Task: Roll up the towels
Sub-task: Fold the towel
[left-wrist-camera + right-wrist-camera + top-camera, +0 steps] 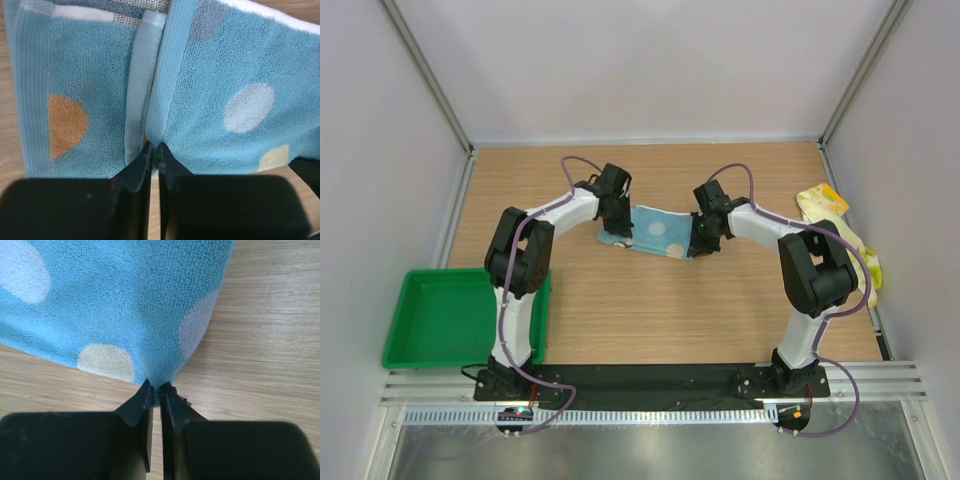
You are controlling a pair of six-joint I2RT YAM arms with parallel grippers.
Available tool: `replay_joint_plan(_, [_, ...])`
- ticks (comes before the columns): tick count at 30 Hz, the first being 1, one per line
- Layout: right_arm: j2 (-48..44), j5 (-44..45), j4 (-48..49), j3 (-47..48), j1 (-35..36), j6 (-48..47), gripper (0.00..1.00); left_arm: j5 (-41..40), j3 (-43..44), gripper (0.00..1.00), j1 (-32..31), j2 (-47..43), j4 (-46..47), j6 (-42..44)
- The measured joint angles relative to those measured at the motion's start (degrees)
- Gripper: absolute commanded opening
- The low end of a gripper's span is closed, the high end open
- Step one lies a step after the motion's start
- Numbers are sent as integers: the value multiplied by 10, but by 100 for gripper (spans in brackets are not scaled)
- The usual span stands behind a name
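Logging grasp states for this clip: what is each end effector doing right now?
Left end effector: closed on an edge of the blue towel.
Right end effector: closed on that towel's corner.

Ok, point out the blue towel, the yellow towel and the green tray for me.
blue towel [655, 233]: top view, on its dotted middle.
yellow towel [823, 203]: top view, on its far, upper end.
green tray [445, 318]: top view, on its bare floor.
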Motion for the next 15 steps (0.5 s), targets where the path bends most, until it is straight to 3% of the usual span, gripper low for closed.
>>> replay_joint_plan(15, [-30,4,-19,-1,0,-9,8,-18,-1,0,-1,-55,-31,-16])
